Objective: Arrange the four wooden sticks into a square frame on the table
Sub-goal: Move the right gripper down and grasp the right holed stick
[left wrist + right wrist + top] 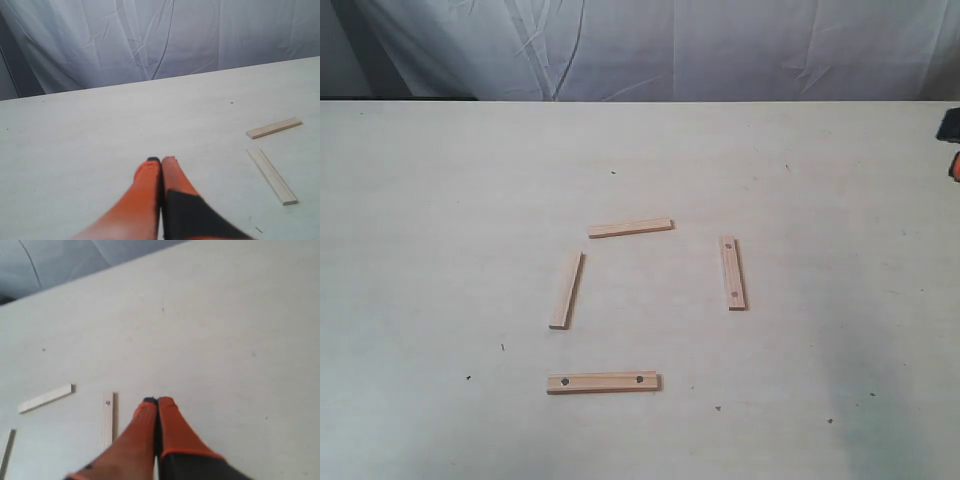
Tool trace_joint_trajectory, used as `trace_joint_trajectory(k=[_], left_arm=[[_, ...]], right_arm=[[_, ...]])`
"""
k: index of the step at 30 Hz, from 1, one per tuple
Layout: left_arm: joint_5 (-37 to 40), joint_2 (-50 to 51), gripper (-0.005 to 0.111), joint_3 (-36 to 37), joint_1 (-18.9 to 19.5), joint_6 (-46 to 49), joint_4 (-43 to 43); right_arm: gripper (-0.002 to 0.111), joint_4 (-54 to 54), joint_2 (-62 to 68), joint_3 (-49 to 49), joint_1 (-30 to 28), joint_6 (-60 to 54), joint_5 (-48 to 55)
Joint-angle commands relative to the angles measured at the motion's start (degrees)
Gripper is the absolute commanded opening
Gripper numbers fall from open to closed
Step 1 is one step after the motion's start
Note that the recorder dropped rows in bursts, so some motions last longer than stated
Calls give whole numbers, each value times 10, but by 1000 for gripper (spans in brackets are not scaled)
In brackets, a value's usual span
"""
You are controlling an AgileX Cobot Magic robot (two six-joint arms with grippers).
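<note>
Lying flat on the surface (440,200), the four sticks (733,272) only rough out a square: near the far stick (630,228), two side sticks (566,290) miss its ends, so corners gap. The left pincer (161,160) and right pincer (151,401) hover pinched closed, empty, probably poised for nudging them together.

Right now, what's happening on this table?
Nothing is being held. The four wooden sticks lie apart on the table in a loose square outline, corners not yet meeting: upper stick, left stick, right stick, lower stick. The left hand and right hand are both shut and empty, away from the sticks.
</note>
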Motion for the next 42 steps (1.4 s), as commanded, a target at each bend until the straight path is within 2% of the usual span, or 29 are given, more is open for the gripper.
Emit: trace_joint_trajectory(k=[1, 11, 17, 20, 26, 28, 29, 31, 36, 42], left_arm=[[-6, -3, 0, 2, 1, -3, 4], [-6, -3, 0, 2, 1, -3, 4], [-6, -3, 0, 2, 1, -3, 4], [-6, -3, 0, 2, 1, -3, 4], [-6, -3, 0, 2, 1, -3, 4], [-6, -3, 0, 2, 1, -3, 4], [-6, -3, 0, 2, 1, -3, 4], [-6, -3, 0, 2, 1, -3, 4], [-6, -3, 0, 2, 1, -3, 4], [-6, -3, 0, 2, 1, -3, 4]], right_arm=[[-1, 8, 116, -79, 21, -35, 85], [-1, -22, 365, -227, 195, 7, 116], [-1, -174, 476, -326, 258, 161, 179], [-1, -225, 515, -356, 274, 234, 182], [0, -231, 560, -359, 278, 247, 181], [15, -246, 572, -359, 278, 270, 180], [31, -249, 578, -359, 278, 276, 175], [48, -249, 583, -359, 278, 283, 163], [39, -249, 600, -359, 278, 309, 143], [39, -245, 621, -359, 278, 313, 140]])
